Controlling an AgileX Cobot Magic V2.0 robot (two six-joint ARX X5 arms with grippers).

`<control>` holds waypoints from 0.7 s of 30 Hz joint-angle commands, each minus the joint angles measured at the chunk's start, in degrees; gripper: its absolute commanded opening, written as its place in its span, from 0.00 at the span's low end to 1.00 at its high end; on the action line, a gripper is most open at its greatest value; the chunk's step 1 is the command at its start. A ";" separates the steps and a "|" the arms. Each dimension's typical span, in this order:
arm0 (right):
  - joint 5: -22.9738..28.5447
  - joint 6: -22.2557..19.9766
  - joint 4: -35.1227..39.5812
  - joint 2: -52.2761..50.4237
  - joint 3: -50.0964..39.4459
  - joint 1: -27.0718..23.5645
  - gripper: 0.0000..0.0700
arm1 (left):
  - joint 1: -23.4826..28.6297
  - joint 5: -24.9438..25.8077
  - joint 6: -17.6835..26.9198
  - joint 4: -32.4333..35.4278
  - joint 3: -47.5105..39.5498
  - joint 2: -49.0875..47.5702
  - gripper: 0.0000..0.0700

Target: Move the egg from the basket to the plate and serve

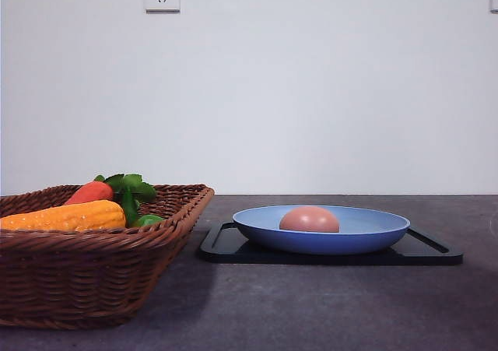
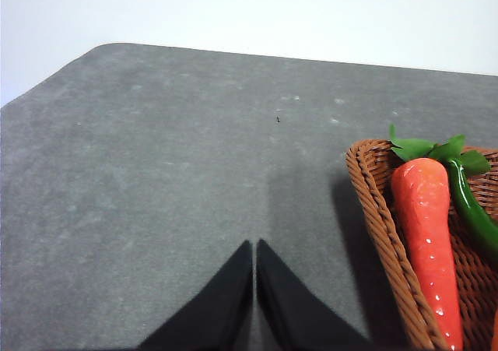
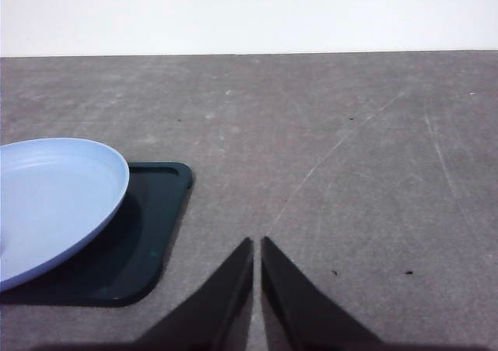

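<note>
pinkish-brown oval egg (image 1: pixel 309 219) lies in round blue plate (image 1: pixel 373 234) (on black tray (image 1: pixel 424 251)), long axis left-right | left hand (image 2: pixel 254 251) closed, empty | right hand (image 3: pixel 257 248) closed, empty | wicker basket (image 1: pixel 93 277) left

One egg (image 1: pixel 309 219), one plate (image 1: pixel 373 230), one basket (image 1: pixel 85 277), one tray (image 1: pixel 432 251), one carrot (image 1: pixel 89 192), one corn cob (image 1: pixel 66 215).

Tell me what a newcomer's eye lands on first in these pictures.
First, the pinkish egg lying in the blue plate, which sits on a flat black tray right of centre on the grey table. Next, the brown wicker basket at the left, holding an orange carrot, a yellow corn cob and green leaves.
</note>
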 commanded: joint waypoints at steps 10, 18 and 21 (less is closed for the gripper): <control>0.14 0.87 0.23 -0.15 -0.37 -0.02 0.00 | 0.01 0.05 -0.13 0.59 -1.60 -0.13 0.00; 0.13 0.87 0.23 -0.15 -0.37 -0.02 0.00 | 0.01 0.05 -0.13 0.59 -1.60 -0.13 0.00; 0.14 0.87 0.23 -0.15 -0.37 -0.02 0.00 | 0.01 0.05 -0.13 0.60 -1.60 -0.13 0.00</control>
